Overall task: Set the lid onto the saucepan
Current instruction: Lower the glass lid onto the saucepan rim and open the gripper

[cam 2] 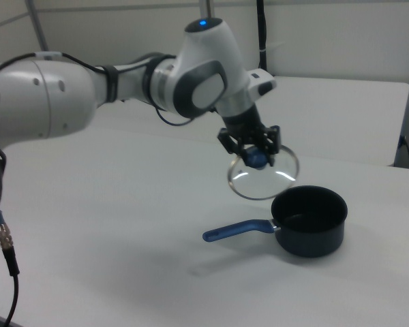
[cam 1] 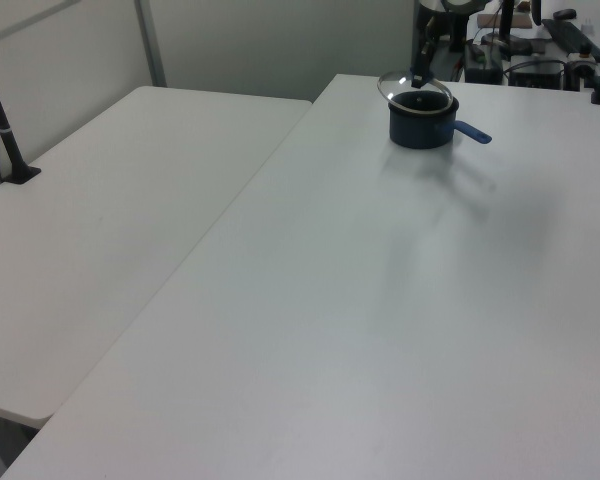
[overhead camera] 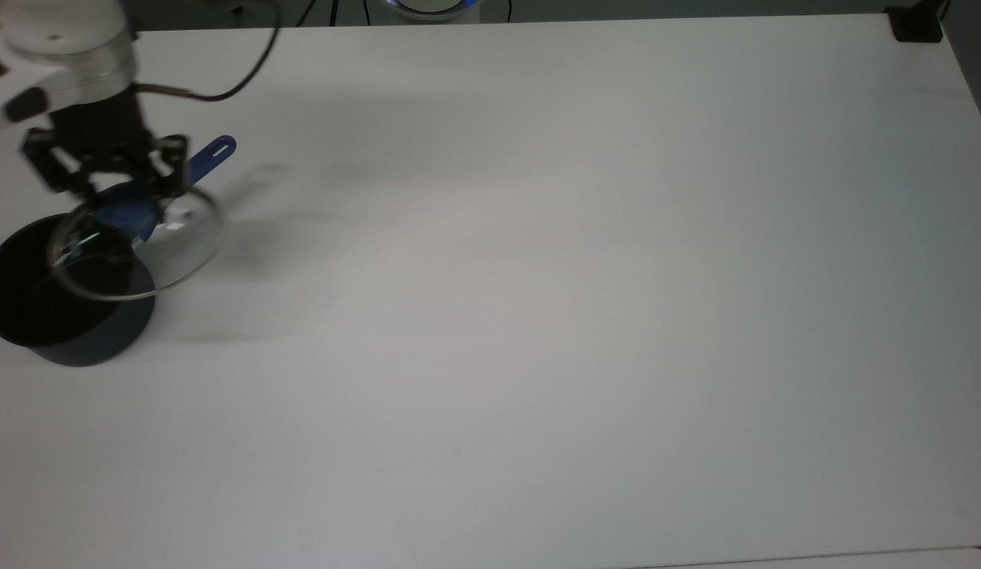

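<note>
Lid (cam 2: 262, 176), clear glass with a metal rim, is hanging tilted above the dark navy saucepan (cam 2: 309, 221), overlapping its rim in the top view. Gripper (cam 2: 254, 156) fingers are clamping its blue knob (cam 2: 256, 158).

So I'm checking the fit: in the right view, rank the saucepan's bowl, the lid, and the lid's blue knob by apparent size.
1. The saucepan bowl and the lid look alike in width; the lid hangs in the gripper, so I won't rank them.
2. The blue knob, clearly smallest.
</note>
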You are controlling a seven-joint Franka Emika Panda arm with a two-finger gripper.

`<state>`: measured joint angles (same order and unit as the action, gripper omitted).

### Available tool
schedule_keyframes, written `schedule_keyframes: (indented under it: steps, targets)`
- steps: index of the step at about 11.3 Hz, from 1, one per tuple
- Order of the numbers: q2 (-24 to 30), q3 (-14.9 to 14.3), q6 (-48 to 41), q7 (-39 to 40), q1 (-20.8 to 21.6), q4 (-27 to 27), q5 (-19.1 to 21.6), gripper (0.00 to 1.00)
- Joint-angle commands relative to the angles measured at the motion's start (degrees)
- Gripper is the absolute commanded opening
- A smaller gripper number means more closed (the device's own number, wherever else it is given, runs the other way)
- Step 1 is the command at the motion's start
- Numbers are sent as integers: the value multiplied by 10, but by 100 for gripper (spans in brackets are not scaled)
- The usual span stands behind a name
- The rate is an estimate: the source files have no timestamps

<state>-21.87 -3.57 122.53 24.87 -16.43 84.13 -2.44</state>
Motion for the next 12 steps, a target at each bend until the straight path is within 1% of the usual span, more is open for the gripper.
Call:
schedule_keyframes:
  steps: [1,3,7,9,12]
  targets:
    - [-40,-1,80,69,-24,-21,-27,47]
    - [-43,-1,87,79,-44,-21,-46,47]
    - [-48,-2,91,109,-63,-24,-48,47]
    - [-61,-2,111,109,-65,-23,-53,47]
    - [-69,-2,112,108,-64,-23,-56,47]
